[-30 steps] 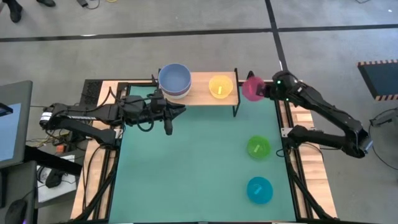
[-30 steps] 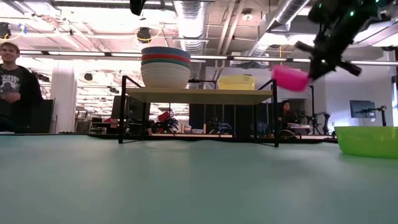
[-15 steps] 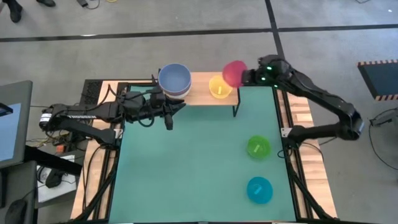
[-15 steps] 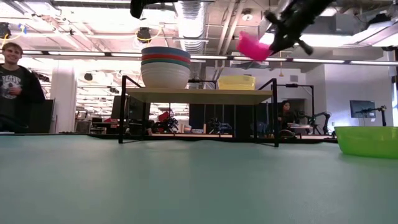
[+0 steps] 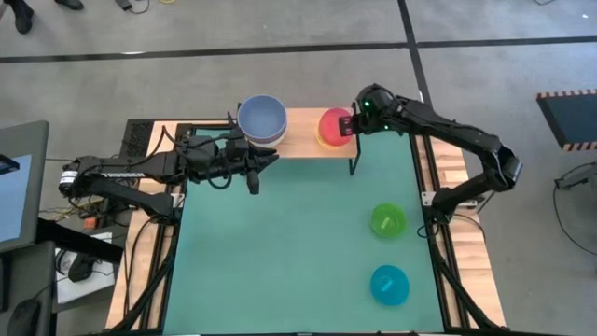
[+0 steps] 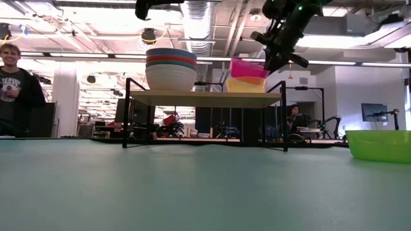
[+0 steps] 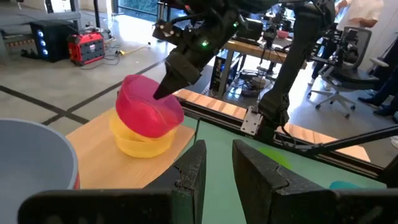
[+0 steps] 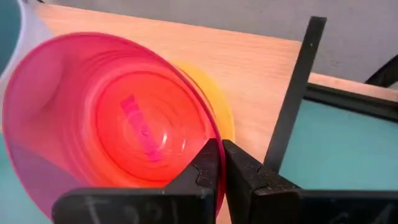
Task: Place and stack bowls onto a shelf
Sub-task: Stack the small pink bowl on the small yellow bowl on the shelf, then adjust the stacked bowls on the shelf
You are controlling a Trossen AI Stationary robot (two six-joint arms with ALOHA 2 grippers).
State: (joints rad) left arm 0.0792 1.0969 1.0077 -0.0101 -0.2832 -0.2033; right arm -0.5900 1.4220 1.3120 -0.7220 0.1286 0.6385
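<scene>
Both arms (image 5: 140, 173) were dark, slim and jointed, with black cables looped along the links. A green light glowed on the right arm (image 5: 438, 126) behind its gripper. The left gripper (image 7: 217, 171) had two blocky matte black fingers.

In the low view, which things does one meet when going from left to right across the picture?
Person → stack of bowls on the shelf → pink bowl over the yellow bowl → right gripper holding the pink bowl's rim → green bowl.
</scene>
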